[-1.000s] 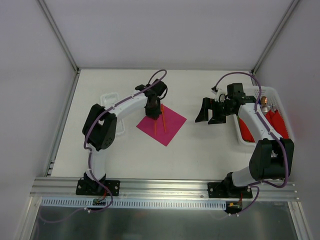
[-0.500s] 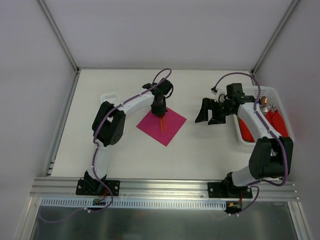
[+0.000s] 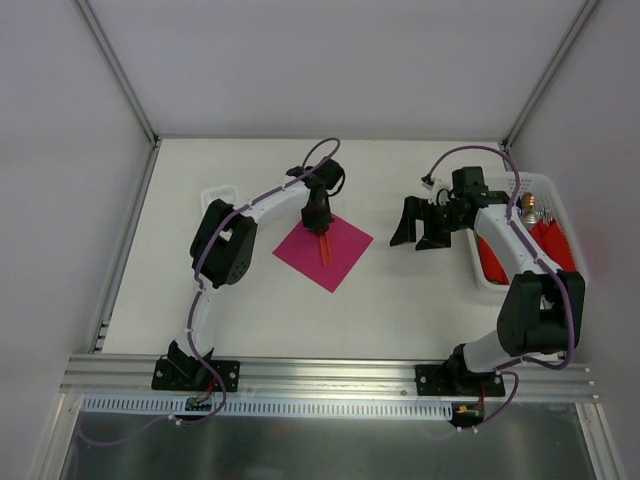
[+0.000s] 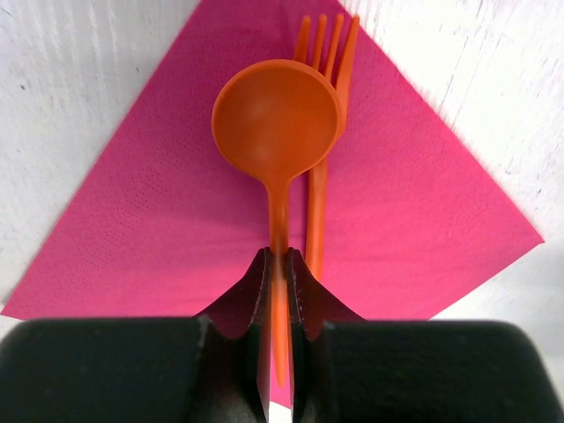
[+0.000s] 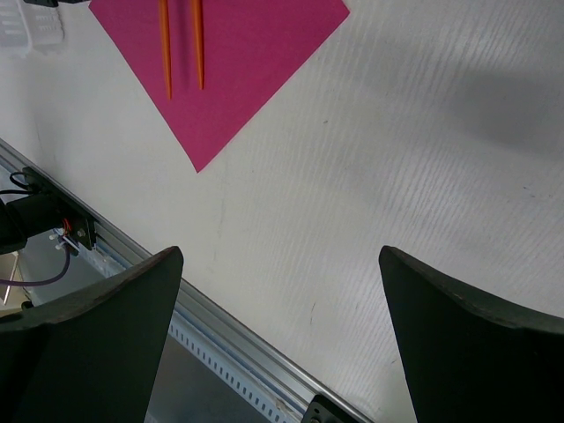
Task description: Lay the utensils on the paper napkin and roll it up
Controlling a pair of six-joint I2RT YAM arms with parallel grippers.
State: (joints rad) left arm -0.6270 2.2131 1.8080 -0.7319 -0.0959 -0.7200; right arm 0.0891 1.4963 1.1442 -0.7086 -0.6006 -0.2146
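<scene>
The magenta-pink paper napkin (image 3: pixel 340 262) lies as a diamond in the middle of the table. The orange fork (image 4: pixel 315 211) lies flat on the napkin (image 4: pixel 159 220). My left gripper (image 4: pixel 279 264) is shut on the handle of the orange spoon (image 4: pixel 275 119). The spoon's round bowl covers part of the fork's tines. In the top view the left gripper (image 3: pixel 318 222) stands over the napkin's far corner. My right gripper (image 3: pixel 420 225) hangs wide open and empty to the right of the napkin. The right wrist view shows the right gripper (image 5: pixel 280 257), the napkin (image 5: pixel 256 53) and two orange handles (image 5: pixel 199 44).
A white basket (image 3: pixel 553 188) at the far right holds red napkin bundles and metal utensils. A small white tray (image 3: pixel 218 193) sits left of the left arm. The aluminium rail (image 3: pixel 330 372) runs along the near table edge.
My left gripper has moved right and down with the spoon, bringing it beside the fork. The right arm has not moved.
</scene>
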